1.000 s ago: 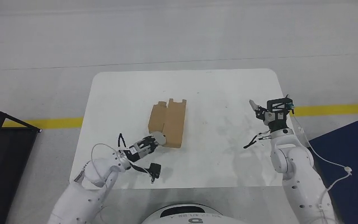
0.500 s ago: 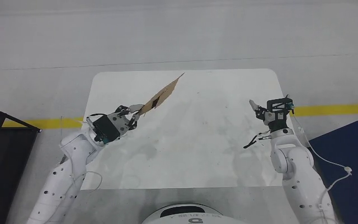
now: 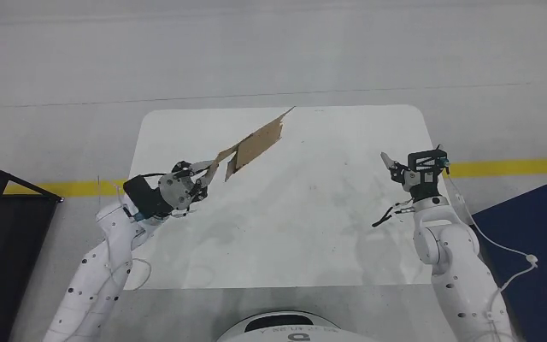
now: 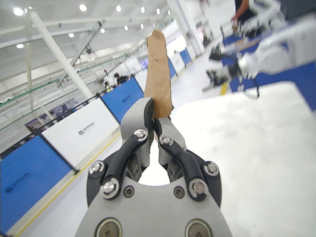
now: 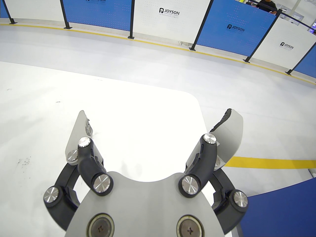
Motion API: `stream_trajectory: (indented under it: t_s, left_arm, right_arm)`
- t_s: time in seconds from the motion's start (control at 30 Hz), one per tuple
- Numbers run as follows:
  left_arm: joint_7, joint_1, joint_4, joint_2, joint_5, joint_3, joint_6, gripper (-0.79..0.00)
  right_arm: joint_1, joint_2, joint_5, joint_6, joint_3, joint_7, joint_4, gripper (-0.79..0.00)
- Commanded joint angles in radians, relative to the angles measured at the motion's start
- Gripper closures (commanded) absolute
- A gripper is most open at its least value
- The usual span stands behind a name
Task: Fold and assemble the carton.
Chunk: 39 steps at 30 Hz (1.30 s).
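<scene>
Swung slightly farther up-right, the carton (image 3: 256, 145), judged light and bendy, is pinched at its lower-left corner by the left gripper (image 3: 208, 168); the right gripper (image 5: 158, 122) is spread empty.

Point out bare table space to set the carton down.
Bare: the whole middle of the table, from the left hand across to the open right hand at the right edge, plus the near strip. Crowded: just the far-left part, where the left hand holds the carton tilted in the air above it.
</scene>
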Motion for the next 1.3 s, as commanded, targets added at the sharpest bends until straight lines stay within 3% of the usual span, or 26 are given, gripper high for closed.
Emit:
stream_trajectory:
  t_s: [0.0,0.1,0.33,0.47,0.53,1.27]
  left_arm:
    - [0.059,-0.020,0.022,-0.003,-0.146,0.004,-0.066,0.000]
    - [0.098,-0.045,0.040,-0.007,-0.242,0.014,-0.129,0.000]
    - [0.060,-0.076,-0.022,-0.013,-0.423,0.085,-0.168,0.000]
    - [0.026,-0.074,-0.033,-0.012,-0.500,0.087,-0.201,0.000]
    - [0.016,-0.064,-0.023,-0.007,-0.452,0.056,-0.212,0.000]
    - [0.016,-0.064,-0.023,-0.007,-0.452,0.056,-0.212,0.000]
  right_arm:
    - [0.000,0.000,0.000,0.000,0.000,0.000,0.000,-0.785]
    - [0.000,0.000,0.000,0.000,0.000,0.000,0.000,-0.785]
    - [0.000,0.000,0.000,0.000,0.000,0.000,0.000,-0.785]
    - [0.000,0.000,0.000,0.000,0.000,0.000,0.000,-0.785]
    - [0.000,0.000,0.000,0.000,0.000,0.000,0.000,-0.785]
    - [0.000,0.000,0.000,0.000,0.000,0.000,0.000,-0.785]
